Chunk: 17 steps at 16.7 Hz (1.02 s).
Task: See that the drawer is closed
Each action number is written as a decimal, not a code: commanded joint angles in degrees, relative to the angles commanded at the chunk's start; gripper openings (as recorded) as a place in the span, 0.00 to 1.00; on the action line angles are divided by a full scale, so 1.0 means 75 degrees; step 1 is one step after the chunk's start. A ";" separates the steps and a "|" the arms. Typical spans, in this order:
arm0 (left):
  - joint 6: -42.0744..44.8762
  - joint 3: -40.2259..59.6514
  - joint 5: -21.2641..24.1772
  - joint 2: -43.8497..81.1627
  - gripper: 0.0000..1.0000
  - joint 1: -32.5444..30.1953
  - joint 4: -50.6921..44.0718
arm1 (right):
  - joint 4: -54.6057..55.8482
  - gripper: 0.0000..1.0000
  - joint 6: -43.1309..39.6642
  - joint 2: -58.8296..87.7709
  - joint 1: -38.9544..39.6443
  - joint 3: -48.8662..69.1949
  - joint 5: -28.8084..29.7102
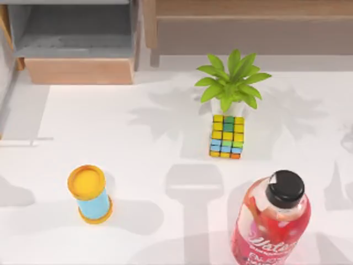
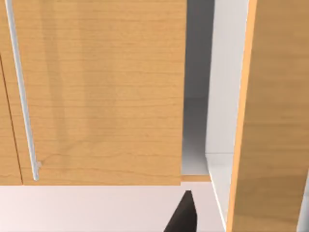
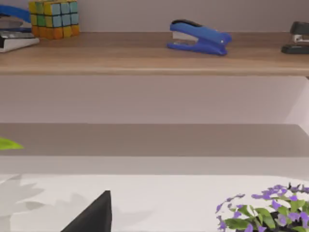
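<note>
Top view, left to right: the drawer (image 1: 77, 47) stands pulled out, well behind a yellow-capped can (image 1: 90, 193); right of the drawer sit a potted plant (image 1: 231, 83), a colour cube (image 1: 226, 136) and a red bottle (image 1: 271, 223). End effector states: cannot tell.

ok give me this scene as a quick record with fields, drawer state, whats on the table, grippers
drawer: pulled out at the top view's left edge, mostly out of frame
task state: not yet closed
table items: green plant, colour cube in front of it, yellow and blue can, red bottle with black cap
left gripper: near the wooden front, one dark fingertip visible
shelf: blue stapler
</note>
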 joint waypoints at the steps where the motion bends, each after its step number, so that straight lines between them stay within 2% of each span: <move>1: 0.0000 0.0000 0.0000 0.0000 0.25 0.0000 0.0000 | 0.0000 1.00 0.0000 0.0000 0.0000 0.0000 0.0000; 4: 0.0000 0.0000 0.0000 0.0000 0.02 0.0000 0.0000 | 0.0000 1.00 0.0000 0.0000 0.0000 0.0000 0.0000; 5: 0.0000 0.0000 0.0000 0.0000 0.00 0.0000 0.0000 | 0.0000 1.00 0.0000 0.0000 0.0000 0.0000 0.0000; 14: -0.0024 0.0017 -0.0016 0.0088 0.00 -0.0001 -0.0084 | 0.0000 1.00 0.0000 0.0000 0.0000 0.0000 0.0000; 17: -0.0027 0.0523 -0.0262 0.0304 0.00 -0.0315 -0.0363 | 0.0000 1.00 0.0000 0.0000 0.0000 0.0000 0.0000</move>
